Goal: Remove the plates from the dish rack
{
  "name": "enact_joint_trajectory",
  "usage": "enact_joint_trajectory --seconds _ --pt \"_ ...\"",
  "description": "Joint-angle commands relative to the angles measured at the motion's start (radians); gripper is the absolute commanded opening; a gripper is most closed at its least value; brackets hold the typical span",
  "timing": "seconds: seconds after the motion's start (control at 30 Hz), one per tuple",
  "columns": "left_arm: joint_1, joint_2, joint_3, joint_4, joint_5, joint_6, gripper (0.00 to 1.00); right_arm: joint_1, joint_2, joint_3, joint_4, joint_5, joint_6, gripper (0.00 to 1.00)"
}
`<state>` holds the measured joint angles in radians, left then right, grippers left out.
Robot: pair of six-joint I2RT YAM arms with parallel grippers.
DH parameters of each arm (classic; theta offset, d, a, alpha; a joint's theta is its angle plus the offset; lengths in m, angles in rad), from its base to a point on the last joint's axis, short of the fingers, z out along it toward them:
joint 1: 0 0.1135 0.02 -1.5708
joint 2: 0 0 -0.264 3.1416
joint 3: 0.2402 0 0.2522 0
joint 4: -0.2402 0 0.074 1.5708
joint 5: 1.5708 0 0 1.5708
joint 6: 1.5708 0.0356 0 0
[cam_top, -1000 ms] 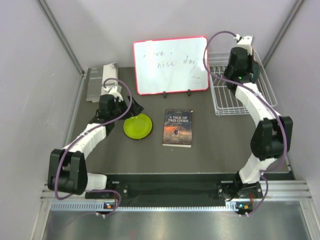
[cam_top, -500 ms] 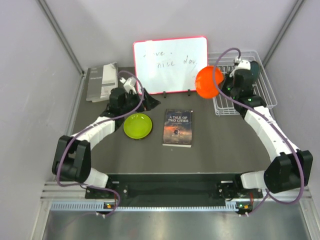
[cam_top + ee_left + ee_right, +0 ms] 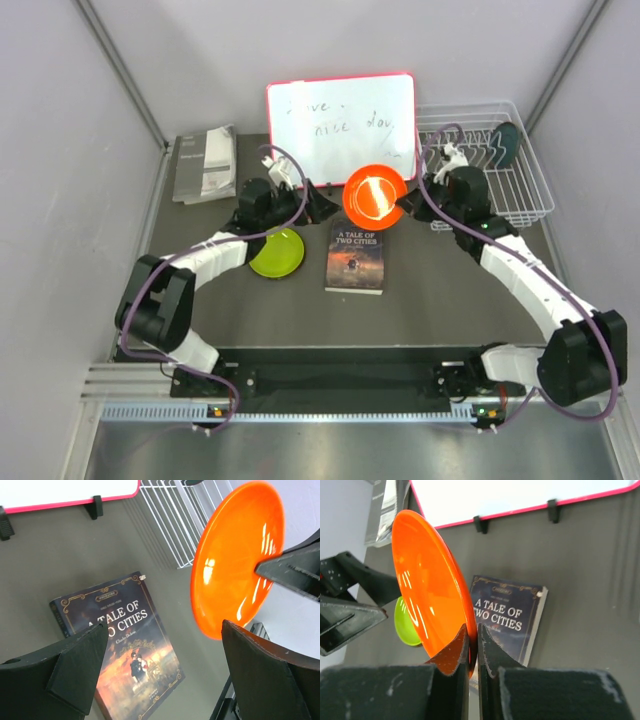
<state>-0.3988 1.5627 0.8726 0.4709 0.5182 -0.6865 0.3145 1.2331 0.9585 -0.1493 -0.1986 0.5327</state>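
One orange plate (image 3: 372, 196) pinched by right claw (image 3: 473, 630), left claw (image 3: 165, 626) spread; teal plate (image 3: 503, 145) visible mostly overhead.

The orange plate (image 3: 235, 565) looks like glossy smooth plastic, the dish rack (image 3: 520, 205) white-coated wire, the tabletop (image 3: 440, 290) matt and dark, the book (image 3: 130, 650) paper-covered.

Dark table (image 3: 440, 300) carries lime plate (image 3: 280, 258), book (image 3: 356, 257), whiteboard (image 3: 340, 125), dish rack (image 3: 515, 195), booklet (image 3: 203, 165).
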Motion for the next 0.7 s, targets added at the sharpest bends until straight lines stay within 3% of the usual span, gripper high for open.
enact_joint_trajectory --seconds 0.0,0.17,0.23,0.33,0.37,0.43,0.47,0.5,0.67 --pt "-0.018 0.017 0.048 0.106 -0.018 -0.015 0.99 0.037 -0.032 -0.03 0.129 -0.068 0.078 0.0" --pt "-0.032 0.034 0.058 0.121 -0.037 -0.018 0.98 0.064 -0.026 -0.053 0.195 -0.111 0.125 0.0" --pt "-0.035 0.039 0.065 0.12 -0.043 -0.018 0.94 0.07 -0.024 -0.061 0.208 -0.134 0.145 0.0" --pt "-0.037 0.043 0.071 0.097 -0.05 -0.01 0.7 0.075 -0.023 -0.084 0.254 -0.166 0.176 0.0" --pt "-0.037 0.042 0.072 0.086 -0.067 -0.005 0.53 0.075 -0.018 -0.086 0.26 -0.173 0.181 0.0" --pt "-0.04 0.031 0.065 0.06 -0.084 0.01 0.31 0.077 -0.012 -0.093 0.28 -0.191 0.193 0.0" --pt "-0.041 0.025 0.06 0.054 -0.096 0.016 0.11 0.078 -0.004 -0.092 0.281 -0.199 0.194 0.0" --pt "-0.043 0.017 0.052 0.039 -0.115 0.027 0.0 0.078 0.0 -0.092 0.287 -0.203 0.197 0.0" --pt "-0.046 -0.007 0.049 0.017 -0.124 0.051 0.0 0.083 0.04 -0.081 0.317 -0.235 0.211 0.0"
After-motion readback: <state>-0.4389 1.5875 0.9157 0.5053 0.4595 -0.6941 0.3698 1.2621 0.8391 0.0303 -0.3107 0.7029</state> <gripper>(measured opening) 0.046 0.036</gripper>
